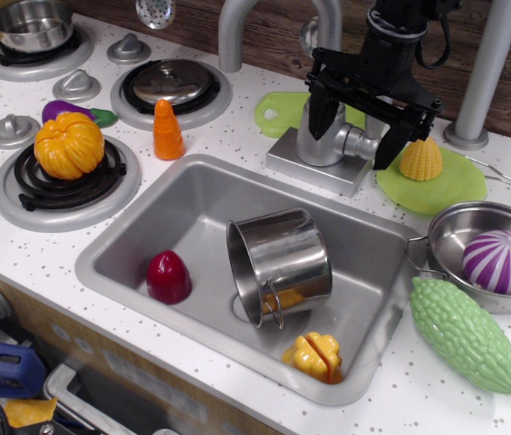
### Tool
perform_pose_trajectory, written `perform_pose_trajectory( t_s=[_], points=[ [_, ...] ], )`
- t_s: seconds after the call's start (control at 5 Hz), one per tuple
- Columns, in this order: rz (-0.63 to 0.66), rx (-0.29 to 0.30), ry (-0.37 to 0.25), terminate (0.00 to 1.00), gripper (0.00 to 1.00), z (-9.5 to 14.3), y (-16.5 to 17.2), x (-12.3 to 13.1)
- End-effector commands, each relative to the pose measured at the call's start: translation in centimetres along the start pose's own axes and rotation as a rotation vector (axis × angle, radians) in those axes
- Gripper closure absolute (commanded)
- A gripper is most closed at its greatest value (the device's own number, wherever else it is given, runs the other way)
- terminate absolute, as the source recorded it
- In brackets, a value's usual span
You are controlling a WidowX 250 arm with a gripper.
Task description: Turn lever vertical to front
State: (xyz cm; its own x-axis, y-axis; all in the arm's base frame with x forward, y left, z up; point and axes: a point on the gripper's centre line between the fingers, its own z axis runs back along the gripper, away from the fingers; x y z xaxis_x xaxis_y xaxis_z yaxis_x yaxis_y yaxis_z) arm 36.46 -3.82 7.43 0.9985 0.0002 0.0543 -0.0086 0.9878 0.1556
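The lever (361, 143) is a short silver-grey stub sticking out to the right of the faucet body (323, 136), behind the sink (138, 245). My black gripper (351, 140) hangs over the faucet base with its jaws apart. One finger (321, 116) is at the left of the faucet body and the other finger (390, 145) is just right of the lever. The lever lies between the fingers; I cannot tell whether they touch it. The paddle end of the lever is partly hidden by the gripper.
The curved spout (237, 27) rises behind. In the sink lie a tipped steel pot (283, 258), a red toy (168, 276) and a yellow toy (314, 355). Corn (421, 159) on a green plate (446, 192), a bowl (455, 237) with an onion (502, 261), and a grey post (489, 72) are at the right.
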Motion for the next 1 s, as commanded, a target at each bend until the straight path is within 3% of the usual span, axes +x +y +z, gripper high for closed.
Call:
perform_pose_trajectory(
  t_s=[0.0,0.4,0.6,0.8],
  points=[
    [0.0,0.0,0.0,0.0,0.0,0.0,0.0,0.0],
    [-0.041,0.044,-0.074,0.0,0.0,1.9,0.1,2.0],
    [-0.005,0.03,-0.186,0.0,0.0,2.7,-0.2,4.3],
    [0.015,0.053,-0.237,0.0,0.0,3.1,-1.0,5.7]
  ],
)
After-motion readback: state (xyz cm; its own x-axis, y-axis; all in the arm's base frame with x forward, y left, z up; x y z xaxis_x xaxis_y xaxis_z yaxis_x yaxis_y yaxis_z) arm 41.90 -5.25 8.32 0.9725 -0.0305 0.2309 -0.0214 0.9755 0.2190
